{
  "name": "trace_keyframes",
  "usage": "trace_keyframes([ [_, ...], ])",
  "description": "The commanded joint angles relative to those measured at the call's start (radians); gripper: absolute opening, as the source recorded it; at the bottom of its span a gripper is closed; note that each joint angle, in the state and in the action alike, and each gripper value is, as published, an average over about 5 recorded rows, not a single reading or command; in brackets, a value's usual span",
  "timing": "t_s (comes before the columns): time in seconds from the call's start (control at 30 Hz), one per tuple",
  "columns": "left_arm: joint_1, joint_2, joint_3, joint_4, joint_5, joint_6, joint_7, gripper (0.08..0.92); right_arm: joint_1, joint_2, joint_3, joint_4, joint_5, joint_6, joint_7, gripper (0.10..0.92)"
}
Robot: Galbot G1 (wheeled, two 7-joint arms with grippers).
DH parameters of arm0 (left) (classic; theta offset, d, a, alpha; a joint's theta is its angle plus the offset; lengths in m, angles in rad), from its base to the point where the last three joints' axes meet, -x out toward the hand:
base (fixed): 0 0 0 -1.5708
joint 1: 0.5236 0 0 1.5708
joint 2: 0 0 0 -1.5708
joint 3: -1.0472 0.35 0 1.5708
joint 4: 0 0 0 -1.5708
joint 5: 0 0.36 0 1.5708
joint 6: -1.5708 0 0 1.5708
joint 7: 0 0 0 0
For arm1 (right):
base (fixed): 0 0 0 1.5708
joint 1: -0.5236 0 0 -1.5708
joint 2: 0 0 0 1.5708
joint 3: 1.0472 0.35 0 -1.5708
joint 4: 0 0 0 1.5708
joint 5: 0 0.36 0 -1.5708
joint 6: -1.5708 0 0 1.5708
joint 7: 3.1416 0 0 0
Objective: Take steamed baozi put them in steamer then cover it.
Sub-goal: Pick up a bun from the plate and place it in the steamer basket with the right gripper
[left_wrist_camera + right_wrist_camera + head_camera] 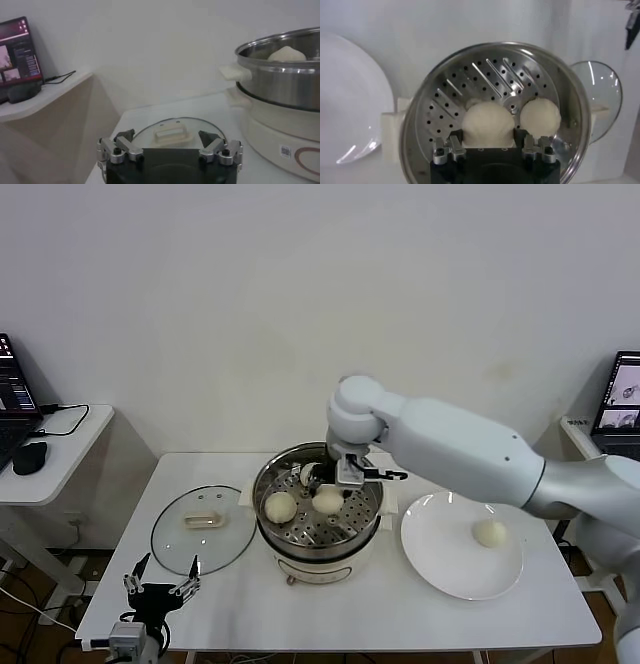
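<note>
1. Left gripper (160,586) hangs at the near left corner of the white table (330,609), parked. Its jaws stand wide apart with nothing between them.
2. Cover (203,527) lies flat on the table just beyond that gripper, handle up, beside the steamer's left side. In the left wrist view the cover (172,131) sits directly ahead of the spread fingers (122,148), not touched.
3. Steamer (318,556) stands mid-table, lid off, perforated tray exposed.
4. Baozi in the steamer: one (281,506) on the left of the tray, one (328,500) near the centre, a third (308,475) partly hidden under the right gripper at the far side.
5. Right gripper (318,474) reaches down into the steamer from the far side. In the right wrist view its jaws are closed around a baozi (487,125), which is held between the fingers (454,147) above the tray; a second bun (540,115) lies just beside it, outside the grip.
6. White plate (445,569) sits right of the steamer, with one baozi (489,532) on it, well apart from both grippers.
</note>
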Motion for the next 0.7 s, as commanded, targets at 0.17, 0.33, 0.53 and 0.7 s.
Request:
trace_keyframes([
  [0.17, -0.004, 0.004, -0.002, 0.006, -0.003, 0.003, 0.003, 0.823, -0.052, 0.035, -0.018, 0.018, -0.002, -0.006, -0.002, 0.617],
  [0.33, -0.007, 0.001, 0.001, 0.009, -0.003, 0.003, 0.004, 0.823, -0.050, 0.020, -0.042, 0.039, 0.035, -0.026, -0.014, 0.619],
  [0.53, -0.006, 0.000, 0.003, 0.011, -0.003, 0.003, 0.003, 0.823, -0.040, 0.008, -0.052, 0.054, 0.083, -0.049, -0.031, 0.619],
  [0.7, -0.005, -0.001, 0.003, 0.009, -0.003, 0.003, 0.003, 0.823, -0.037, 0.001, -0.061, 0.072, 0.105, -0.068, -0.035, 0.619],
])
